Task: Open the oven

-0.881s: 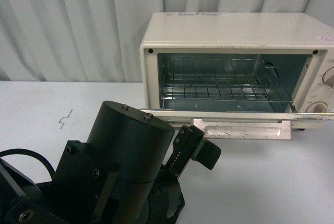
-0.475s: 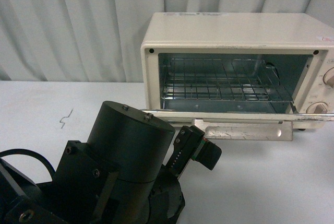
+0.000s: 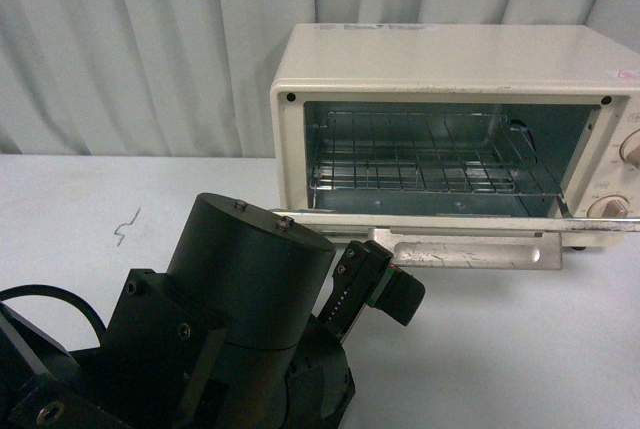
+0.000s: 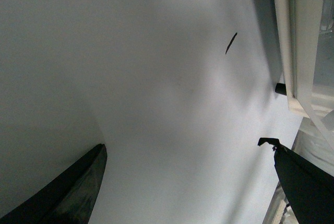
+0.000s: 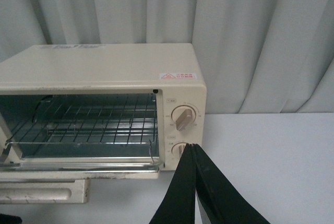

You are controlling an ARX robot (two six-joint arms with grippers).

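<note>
The cream-white oven (image 3: 450, 59) stands at the back right of the table. Its door (image 3: 450, 221) hangs fully down, about level, with the beige bar handle (image 3: 465, 252) at the front. The wire rack (image 3: 430, 164) shows inside. My left arm (image 3: 230, 319) fills the lower left of the front view, just short of the door's left end. My left gripper (image 4: 188, 156) is open and empty over bare table, with the oven's side (image 4: 302, 36) beside it. My right gripper (image 5: 194, 148) is shut and empty in front of the oven's lower knob (image 5: 177, 150). The upper knob (image 5: 182, 117) shows in full.
A white table (image 3: 500, 349) carries the oven, and a pale pleated curtain (image 3: 140, 49) hangs behind it. A small dark squiggle mark (image 3: 125, 226) lies on the table at the left; it also shows in the left wrist view (image 4: 231, 43).
The oven door and its handle have sunk very slightly. My left arm has hardly moved.
</note>
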